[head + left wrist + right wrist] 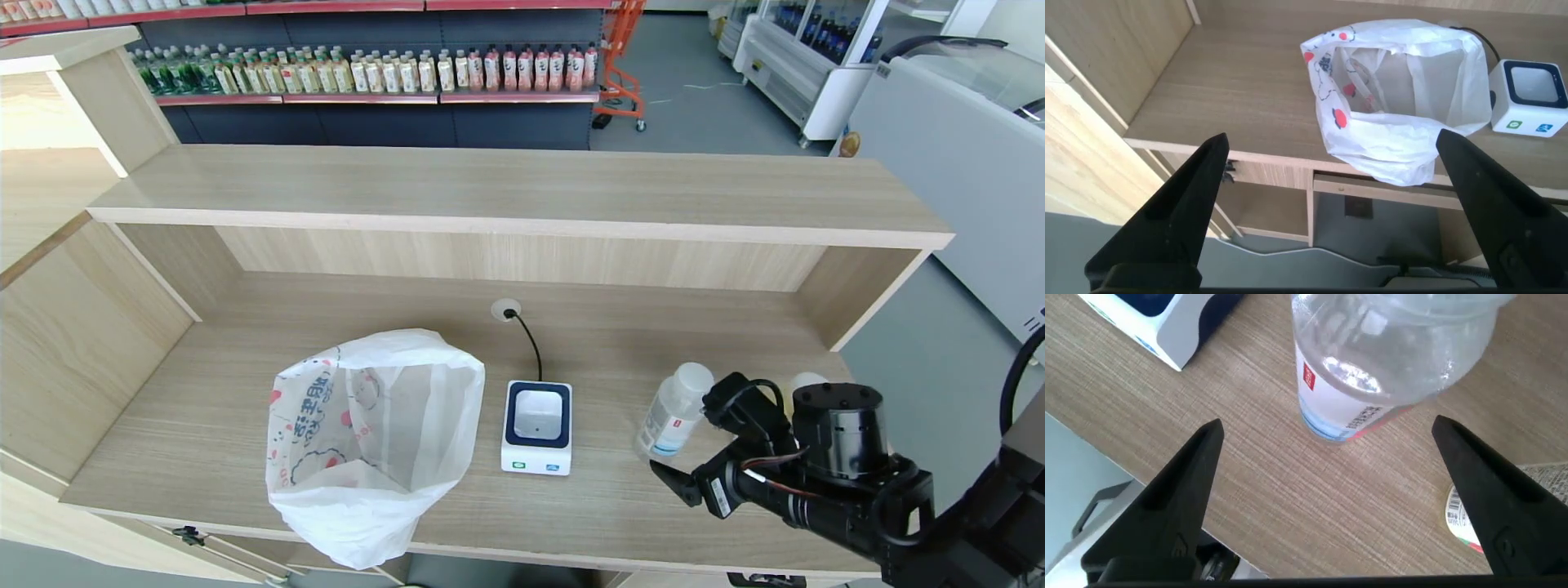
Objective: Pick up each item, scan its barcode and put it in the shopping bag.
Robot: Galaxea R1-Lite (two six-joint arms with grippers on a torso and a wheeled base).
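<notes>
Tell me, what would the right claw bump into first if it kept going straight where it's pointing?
Most likely the clear bottle, which stands on the counter in line with the gap of the open right claw. Depth is hard to judge, but nothing seems to lie between them.

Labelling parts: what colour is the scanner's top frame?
Dark navy, on the white scanner; it shows best in the head view.

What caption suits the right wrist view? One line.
Open right gripper above a clear bottle standing on the wooden counter near the scanner.
</notes>
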